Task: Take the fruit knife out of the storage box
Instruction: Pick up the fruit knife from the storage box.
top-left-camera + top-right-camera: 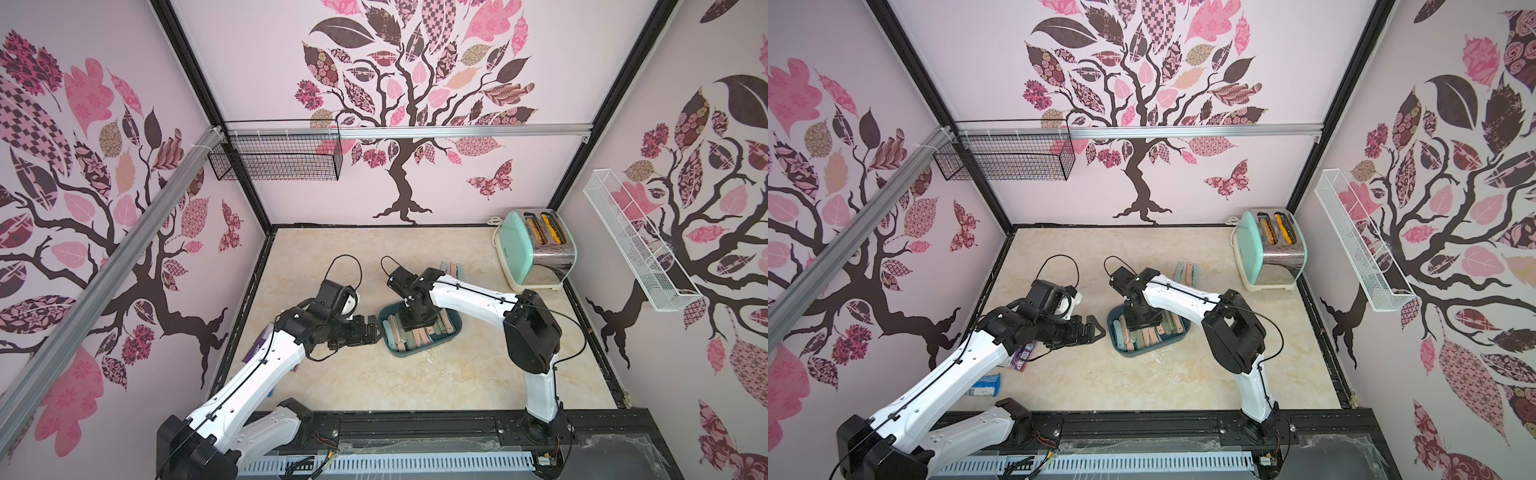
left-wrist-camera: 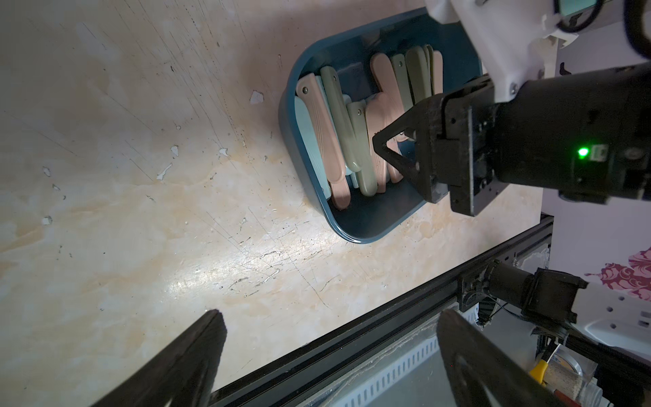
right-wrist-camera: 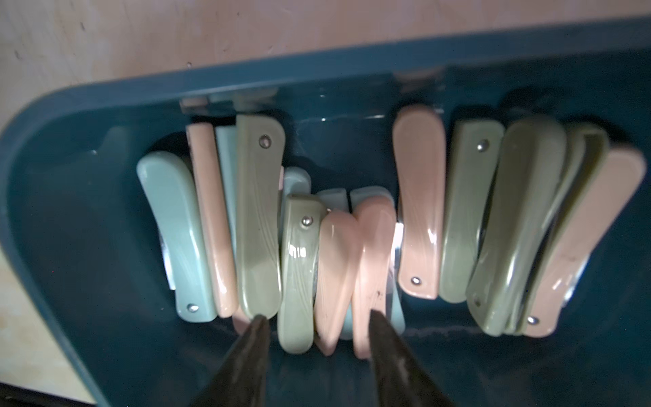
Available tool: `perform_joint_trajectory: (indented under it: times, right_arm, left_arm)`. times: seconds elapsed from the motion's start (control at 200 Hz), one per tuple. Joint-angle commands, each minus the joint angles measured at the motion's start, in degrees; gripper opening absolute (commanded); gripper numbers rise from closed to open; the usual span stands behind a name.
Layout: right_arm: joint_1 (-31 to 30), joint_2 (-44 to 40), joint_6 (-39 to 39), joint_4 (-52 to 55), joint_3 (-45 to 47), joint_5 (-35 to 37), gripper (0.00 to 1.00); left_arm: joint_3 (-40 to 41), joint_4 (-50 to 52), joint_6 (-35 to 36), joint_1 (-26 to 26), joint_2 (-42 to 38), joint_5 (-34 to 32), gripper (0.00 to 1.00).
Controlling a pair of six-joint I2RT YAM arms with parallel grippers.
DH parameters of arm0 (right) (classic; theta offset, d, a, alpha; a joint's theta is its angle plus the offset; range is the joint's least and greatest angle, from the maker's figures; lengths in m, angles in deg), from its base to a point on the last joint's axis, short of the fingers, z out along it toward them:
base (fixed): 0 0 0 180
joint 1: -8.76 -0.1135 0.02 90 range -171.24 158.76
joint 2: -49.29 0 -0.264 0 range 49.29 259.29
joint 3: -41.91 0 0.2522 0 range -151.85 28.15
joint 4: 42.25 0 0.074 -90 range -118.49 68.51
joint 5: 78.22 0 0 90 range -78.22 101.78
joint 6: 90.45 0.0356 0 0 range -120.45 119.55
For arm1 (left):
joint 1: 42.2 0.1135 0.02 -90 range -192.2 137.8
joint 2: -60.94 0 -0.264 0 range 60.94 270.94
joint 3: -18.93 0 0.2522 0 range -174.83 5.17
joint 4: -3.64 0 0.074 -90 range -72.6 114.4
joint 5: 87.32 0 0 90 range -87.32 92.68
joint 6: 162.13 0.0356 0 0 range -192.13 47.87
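Note:
The dark teal storage box (image 1: 455, 332) (image 1: 1185, 328) (image 2: 287, 116) (image 3: 317, 63) sits mid-table. It holds several folded fruit knives (image 1: 419, 334) (image 1: 1144, 334) (image 2: 338, 134) (image 3: 299, 264) with pink, olive and pale blue handles, standing on edge side by side. My right gripper (image 1: 417, 322) (image 1: 1142, 320) (image 3: 317, 315) points down into the box. Its jaws stand part-way apart around the ends of one olive and two pink handles; a slim gap shows beside one finger. My left gripper (image 1: 374, 328) (image 1: 1098, 330) (image 2: 329, 313) hovers wide open and empty just left of the box.
A few more folded knives (image 1: 451, 268) (image 1: 1187, 272) lie on the table behind the box. A mint toaster (image 1: 536, 253) (image 1: 1273, 249) stands back right. Wire baskets hang on the walls, black (image 1: 276, 156) and white (image 1: 636, 245). Small packets (image 1: 1019, 353) lie under the left arm.

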Motion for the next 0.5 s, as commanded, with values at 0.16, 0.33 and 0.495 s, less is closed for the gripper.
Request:
perform_joint_trajectory:
  times: [0.16, 0.33, 0.495]
  right_arm:
    - [-0.01, 2.68, -0.55, -0.25, -0.15, 2.36, 0.38]
    - [-0.01, 4.05, -1.55, -0.25, -0.16, 3.12, 0.38]
    - [-0.01, 5.58, -2.06, -0.52, -0.15, 3.09, 0.36]
  left_arm:
    - [1.03, -0.15, -0.07, 0.14, -0.22, -0.24, 0.98]
    - [1.27, -0.38, 0.00, 0.16, 0.04, -0.16, 0.98]
    - [1.25, -0.58, 0.06, 0.17, 0.44, 0.04, 0.98]
